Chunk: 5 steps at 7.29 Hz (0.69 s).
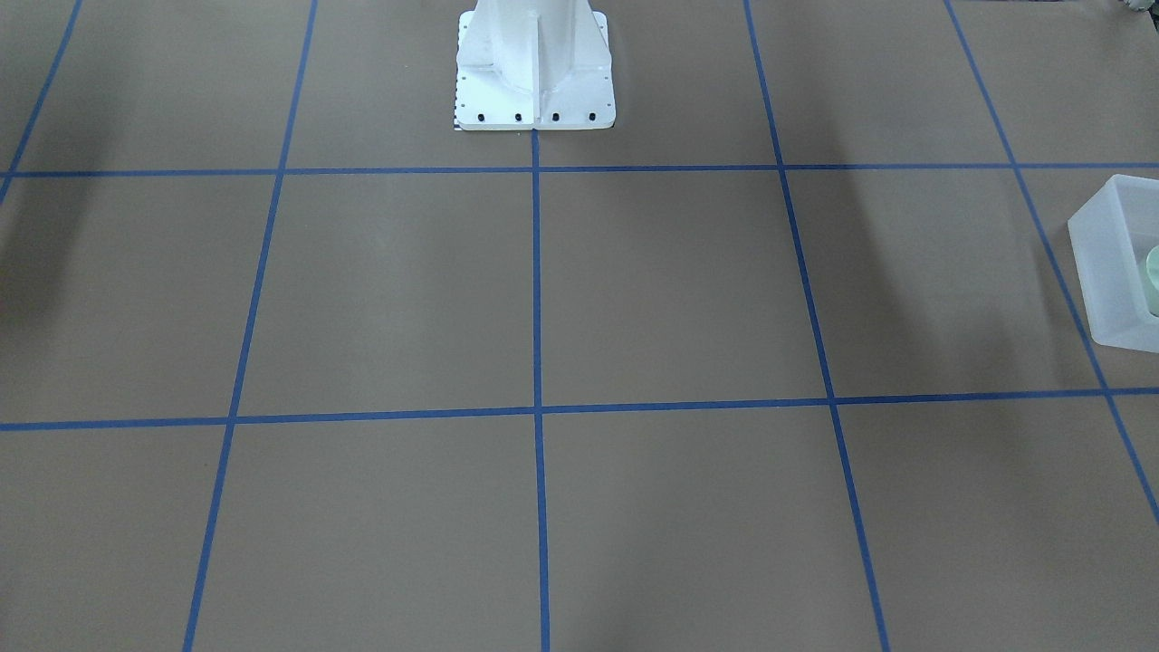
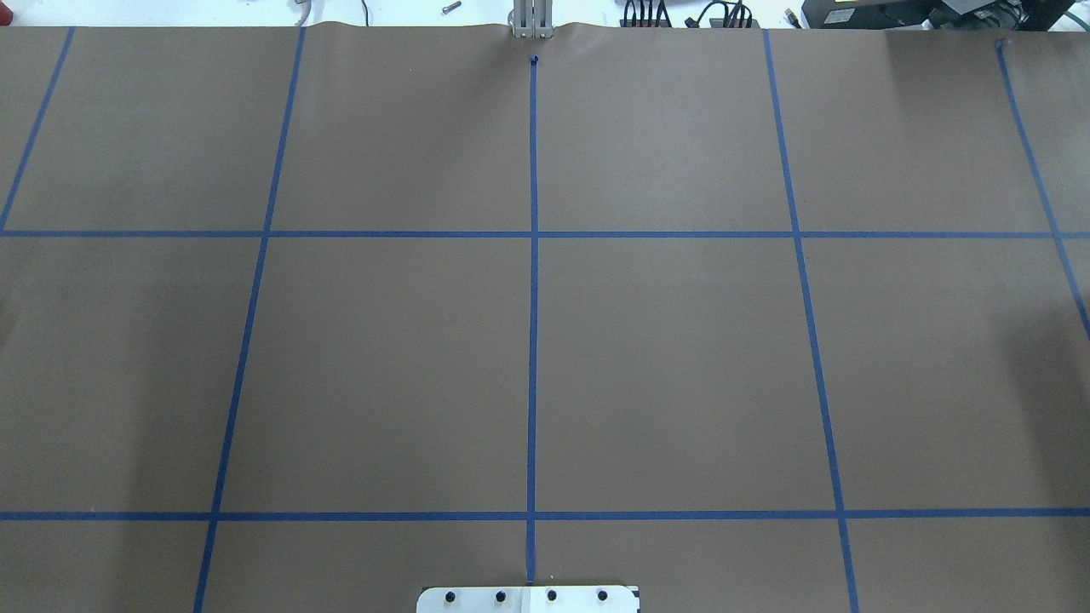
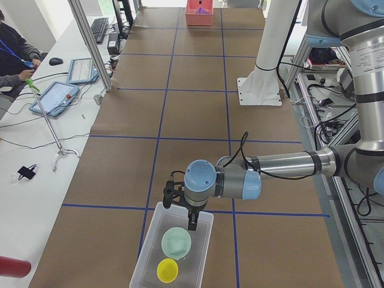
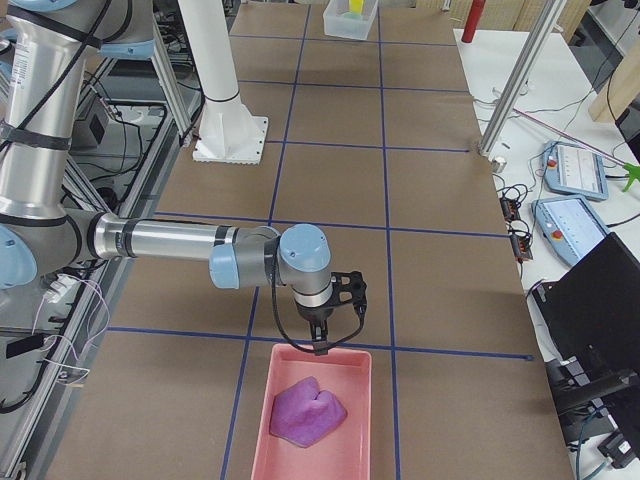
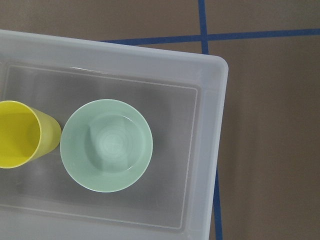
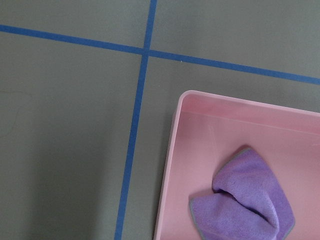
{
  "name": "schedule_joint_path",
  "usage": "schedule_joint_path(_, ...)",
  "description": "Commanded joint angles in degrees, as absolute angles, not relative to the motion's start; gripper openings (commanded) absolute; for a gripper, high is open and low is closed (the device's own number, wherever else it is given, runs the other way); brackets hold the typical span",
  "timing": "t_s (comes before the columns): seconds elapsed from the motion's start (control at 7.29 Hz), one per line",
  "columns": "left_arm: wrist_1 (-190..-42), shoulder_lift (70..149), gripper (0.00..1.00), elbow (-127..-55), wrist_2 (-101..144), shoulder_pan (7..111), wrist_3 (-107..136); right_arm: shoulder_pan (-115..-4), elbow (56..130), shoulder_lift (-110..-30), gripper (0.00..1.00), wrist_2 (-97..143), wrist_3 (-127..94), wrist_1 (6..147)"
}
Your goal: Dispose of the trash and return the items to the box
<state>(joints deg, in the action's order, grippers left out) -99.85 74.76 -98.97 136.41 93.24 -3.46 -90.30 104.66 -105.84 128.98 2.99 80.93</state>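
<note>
Two containers sat at opposite ends of the brown paper-covered table (image 2: 664, 366), which was marked into squares with blue tape (image 2: 533, 340). At the robot's left end stood the frosted box (image 5: 216, 150), and inside it the mint-green bowl (image 5: 106, 145) rested upright on the floor, mouth up. A yellow cup (image 5: 22, 134) stood just beside the bowl in the same box; whether the two touched could not be told.

The left gripper (image 3: 189, 219) hung above the end of the box nearer the table's middle, pointing down, with nothing seen in it. It showed only in the side view, so whether its jaws were wide or narrow could not be told.

At the robot's right end lay a pink tray (image 6: 172, 150) with a crumpled purple cloth (image 6: 245, 200) in it. The right gripper (image 4: 322, 341) hung over the tray's inner edge, also pointing down. Again only a side view caught it, and the set of its jaws could not be told.

The white robot base (image 1: 534, 81) stood bolted at the table's edge. Two tablets (image 3: 55, 98) lay on the side bench, their screens too small to read.
</note>
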Motion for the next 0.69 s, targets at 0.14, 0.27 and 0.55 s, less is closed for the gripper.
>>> schedule_joint_path(0.14,-99.8,74.8,0.98,-98.5,136.4,93.2,-3.4,-90.3,105.0,-105.5,1.0,128.8,3.1,80.9)
schedule_joint_path(0.27,-99.8,74.8,0.98,-98.5,136.4,93.2,-3.4,-90.3,105.0,-105.5,1.0,128.7,3.1,80.9)
schedule_joint_path(0.55,-99.8,74.8,0.98,-98.1,136.4,93.2,-3.4,-90.3,105.0,-105.6,1.0,128.7,3.1,80.9)
